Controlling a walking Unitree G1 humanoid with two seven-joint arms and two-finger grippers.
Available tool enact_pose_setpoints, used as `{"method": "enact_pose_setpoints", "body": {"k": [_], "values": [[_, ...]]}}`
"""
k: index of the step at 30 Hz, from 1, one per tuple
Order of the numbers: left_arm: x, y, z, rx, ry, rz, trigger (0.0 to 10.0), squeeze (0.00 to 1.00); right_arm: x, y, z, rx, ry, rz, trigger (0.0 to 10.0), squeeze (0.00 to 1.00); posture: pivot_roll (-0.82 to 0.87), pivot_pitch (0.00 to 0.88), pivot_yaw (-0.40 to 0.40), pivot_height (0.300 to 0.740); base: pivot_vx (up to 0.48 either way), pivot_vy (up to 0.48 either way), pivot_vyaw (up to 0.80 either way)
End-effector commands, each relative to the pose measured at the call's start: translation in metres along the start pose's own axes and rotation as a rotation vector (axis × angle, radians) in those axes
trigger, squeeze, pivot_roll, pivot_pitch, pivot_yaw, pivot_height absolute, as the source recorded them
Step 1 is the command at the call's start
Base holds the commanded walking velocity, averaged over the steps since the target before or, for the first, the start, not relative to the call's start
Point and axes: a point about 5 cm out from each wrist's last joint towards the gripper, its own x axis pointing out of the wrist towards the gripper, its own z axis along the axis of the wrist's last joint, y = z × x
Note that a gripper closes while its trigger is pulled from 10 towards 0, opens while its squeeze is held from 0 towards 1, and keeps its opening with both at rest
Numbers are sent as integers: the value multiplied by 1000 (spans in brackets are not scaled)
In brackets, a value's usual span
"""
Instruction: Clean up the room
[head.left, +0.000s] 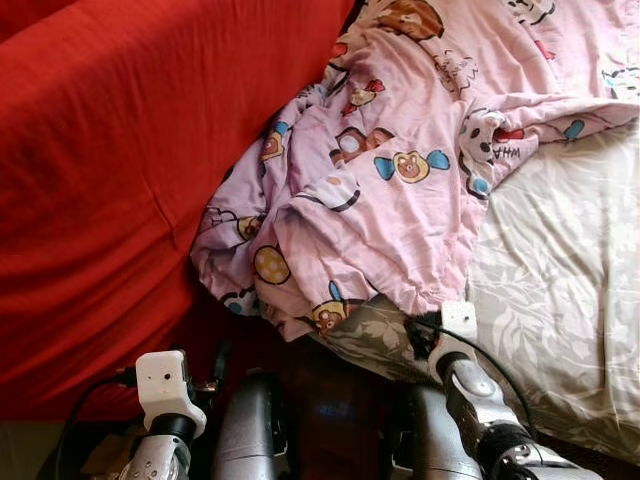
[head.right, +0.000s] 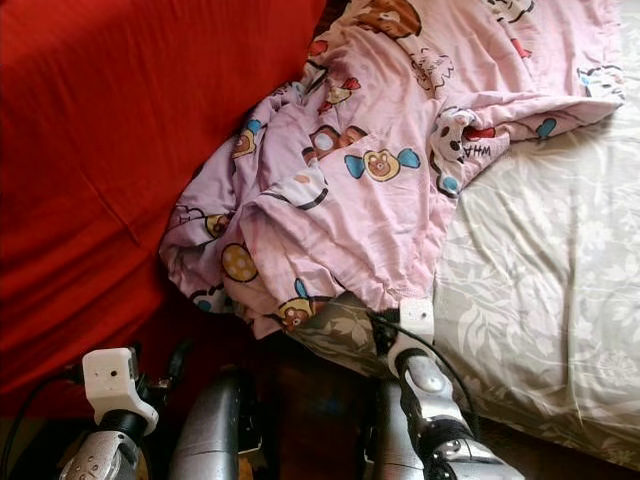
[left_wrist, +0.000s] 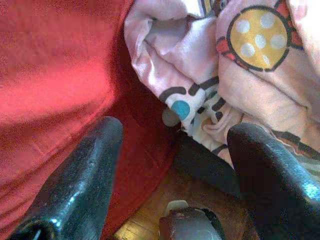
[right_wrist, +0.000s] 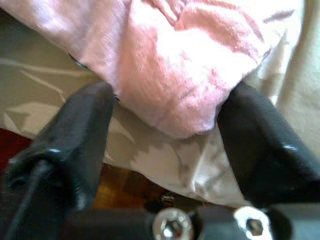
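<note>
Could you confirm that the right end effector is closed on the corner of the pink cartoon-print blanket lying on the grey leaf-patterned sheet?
Not quite: the right end effector is open, not closed. The right wrist view shows its two fingers spread on either side of the corner of the pink blanket, not yet pinching it. The blanket does lie on the grey leaf-patterned sheet.

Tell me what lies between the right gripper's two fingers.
A fold of the pink blanket, at its lower edge, lies between the open right gripper fingers, over the grey leaf-patterned sheet; the right wrist view shows this.
</note>
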Motion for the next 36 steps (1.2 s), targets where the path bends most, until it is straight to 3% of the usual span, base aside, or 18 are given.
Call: {"method": "enact_pose_setpoints", "body": {"k": [1,29,36], "values": [[-8,3,-8,2,53,16,10000,0,-4,-1,-13,25,32,-4,0,0,129,397,43,627,0,0,0],[-16,-4,-12,10,96,-12,10000,0,-6,-4,-13,28,-4,-8,0,0,116,407,51,627,0,0,0],[-11,-5,-15,13,102,-23,10000,0,-7,-6,-14,35,-7,-15,0,0,108,381,50,627,0,0,0]]}}
